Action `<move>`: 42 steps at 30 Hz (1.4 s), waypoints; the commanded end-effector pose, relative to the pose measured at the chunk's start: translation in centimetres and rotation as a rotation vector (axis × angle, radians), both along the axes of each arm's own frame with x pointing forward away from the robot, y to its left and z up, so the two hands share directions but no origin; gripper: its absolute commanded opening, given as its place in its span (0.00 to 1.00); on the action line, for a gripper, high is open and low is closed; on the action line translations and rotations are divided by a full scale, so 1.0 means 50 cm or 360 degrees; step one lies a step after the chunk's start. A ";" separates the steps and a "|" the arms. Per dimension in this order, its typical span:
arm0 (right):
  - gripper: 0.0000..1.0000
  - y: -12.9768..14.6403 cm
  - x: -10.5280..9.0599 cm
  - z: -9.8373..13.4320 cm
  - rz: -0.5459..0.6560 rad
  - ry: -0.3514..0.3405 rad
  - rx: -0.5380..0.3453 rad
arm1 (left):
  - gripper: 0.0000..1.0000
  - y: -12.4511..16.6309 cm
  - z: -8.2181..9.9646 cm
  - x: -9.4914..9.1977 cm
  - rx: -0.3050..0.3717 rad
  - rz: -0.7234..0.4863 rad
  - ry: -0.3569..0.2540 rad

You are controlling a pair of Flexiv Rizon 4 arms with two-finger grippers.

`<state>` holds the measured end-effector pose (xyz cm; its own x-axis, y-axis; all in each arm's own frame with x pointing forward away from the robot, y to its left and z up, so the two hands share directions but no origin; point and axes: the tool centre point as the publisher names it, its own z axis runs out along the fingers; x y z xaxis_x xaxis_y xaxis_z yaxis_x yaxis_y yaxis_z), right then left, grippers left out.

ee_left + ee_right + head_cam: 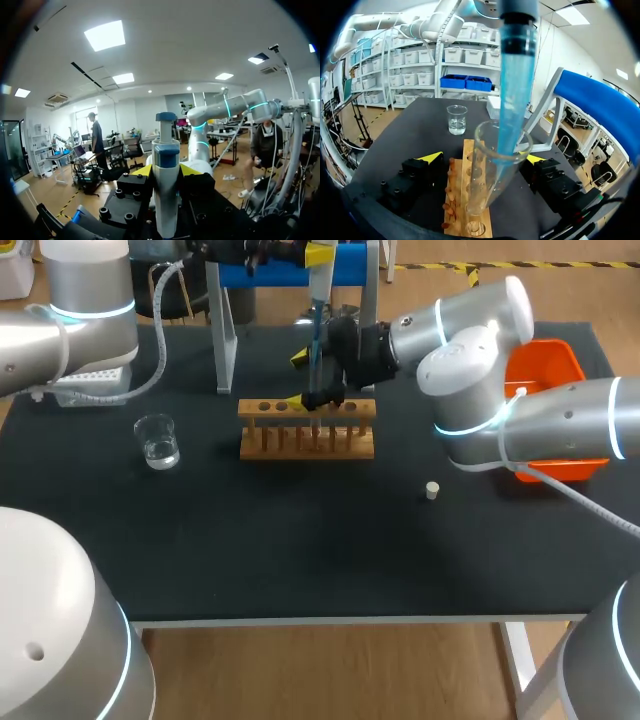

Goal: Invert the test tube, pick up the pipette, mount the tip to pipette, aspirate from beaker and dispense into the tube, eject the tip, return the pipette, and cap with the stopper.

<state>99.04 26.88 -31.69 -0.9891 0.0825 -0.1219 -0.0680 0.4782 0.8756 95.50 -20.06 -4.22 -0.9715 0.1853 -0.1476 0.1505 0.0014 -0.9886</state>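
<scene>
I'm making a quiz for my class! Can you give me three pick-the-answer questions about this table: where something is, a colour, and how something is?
1. Where is the stopper? A in the tube; B on the table; C on the rack.
2. What colour is the bin? A green; B orange; C white.
3. The beaker is: A tipped over; B empty; C upright with clear liquid.
Answers: B, it lies alone on the dark tabletop; B, it is bright orange; C, it stands with liquid low inside.

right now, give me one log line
left gripper shut on pipette | tip in test tube | right gripper open around it
</scene>
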 end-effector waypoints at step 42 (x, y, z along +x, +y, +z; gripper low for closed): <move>1.00 -0.011 -0.009 0.006 0.0010 0.0006 -0.0015 | 0.00 -0.014 0.050 -0.028 0.0030 0.0014 -0.0064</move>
